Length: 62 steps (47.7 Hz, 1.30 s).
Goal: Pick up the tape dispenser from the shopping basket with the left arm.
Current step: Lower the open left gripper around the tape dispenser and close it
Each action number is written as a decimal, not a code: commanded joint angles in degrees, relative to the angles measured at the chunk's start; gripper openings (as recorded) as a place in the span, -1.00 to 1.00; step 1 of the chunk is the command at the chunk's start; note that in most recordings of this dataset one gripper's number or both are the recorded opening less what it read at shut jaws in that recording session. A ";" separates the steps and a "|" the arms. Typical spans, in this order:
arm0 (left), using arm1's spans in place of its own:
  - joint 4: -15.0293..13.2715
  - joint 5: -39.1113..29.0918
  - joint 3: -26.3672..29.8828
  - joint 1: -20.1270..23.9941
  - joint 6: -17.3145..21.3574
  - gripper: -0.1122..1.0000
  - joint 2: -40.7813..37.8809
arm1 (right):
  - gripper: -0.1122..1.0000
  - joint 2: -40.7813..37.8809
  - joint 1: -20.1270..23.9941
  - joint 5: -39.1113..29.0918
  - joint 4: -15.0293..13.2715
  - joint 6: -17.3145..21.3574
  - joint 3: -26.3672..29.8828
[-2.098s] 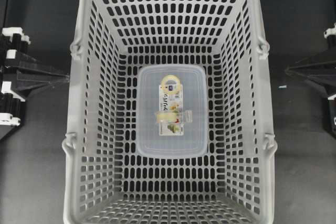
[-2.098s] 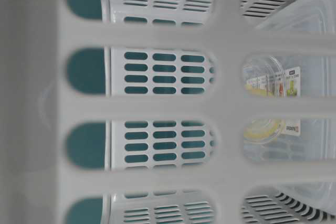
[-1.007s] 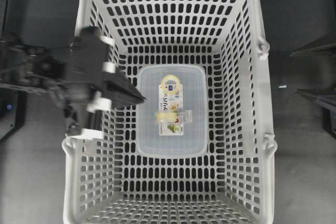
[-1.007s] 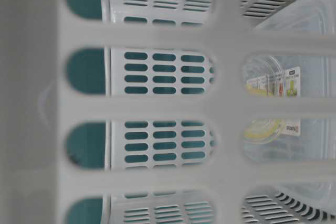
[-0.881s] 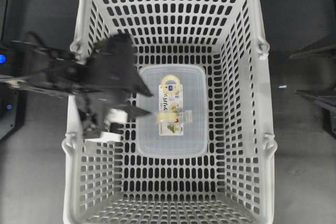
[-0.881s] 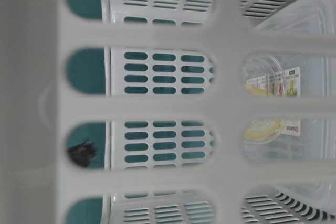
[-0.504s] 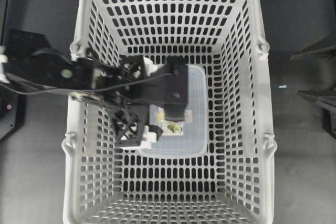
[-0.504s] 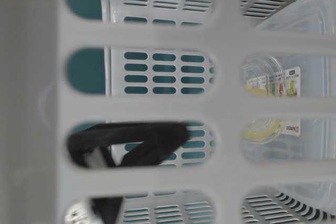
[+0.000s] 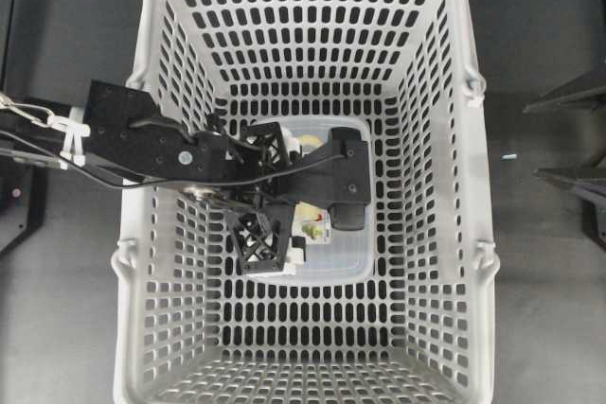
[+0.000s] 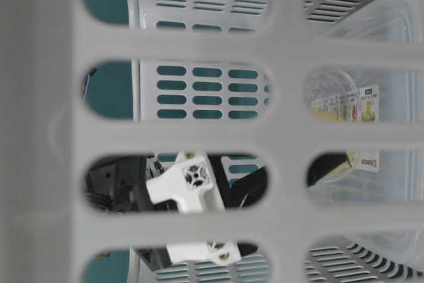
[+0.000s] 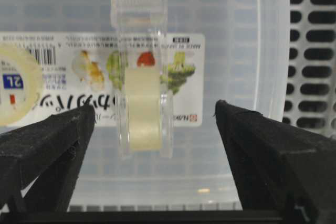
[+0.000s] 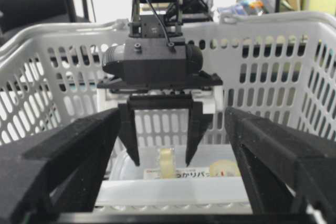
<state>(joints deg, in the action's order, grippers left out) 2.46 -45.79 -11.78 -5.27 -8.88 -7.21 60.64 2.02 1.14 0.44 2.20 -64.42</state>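
My left claw point(image 11: 152, 124) is wide open, nothing held, one black finger point(image 11: 47, 145) either side of the tape dispenser point(image 11: 143, 85) with clear gaps both sides. Dispenser stands on edge on the lid of the clear food box point(image 11: 231, 19), between my fingers, cutter end pointing away from me, pale yellow roll facing me. It sits over the box's paper label point(image 11: 184, 66). Box lies flat on the floor of the grey basket point(image 9: 445, 186), about the middle.

Beyond the dispenser the box lid runs on to its rounded far edge. To the dispenser's right the box rim ends and slotted basket floor shows. From above, my arm point(image 9: 142, 149) comes over the basket's left wall; the walls stand well apart from the dispenser on all sides.

Right claw point(image 12: 173, 145) is outside the basket, facing the dispenser over the rim, spread wide and holding nothing.
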 commanded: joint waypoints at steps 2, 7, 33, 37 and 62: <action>0.18 1.41 0.53 0.18 -0.09 0.80 0.53 | 0.57 -0.35 0.26 0.62 0.18 0.09 0.97; 0.18 1.58 0.18 0.35 -0.09 0.78 0.35 | 0.57 -0.35 0.35 0.62 0.18 0.09 0.88; 0.18 -8.09 9.49 -0.26 0.53 -0.29 6.15 | 0.57 0.88 0.44 0.70 0.18 0.18 0.35; 0.18 -13.45 14.59 -0.44 0.62 -0.29 7.91 | 0.57 1.41 0.44 0.70 0.18 0.18 0.09; 0.18 -23.20 24.79 -0.62 0.88 -0.29 9.23 | 0.57 1.67 0.44 0.70 0.18 0.18 -0.09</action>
<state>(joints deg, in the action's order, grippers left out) 2.46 -69.17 11.51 -5.71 -8.09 0.79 62.67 2.29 1.32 0.44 2.29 -64.86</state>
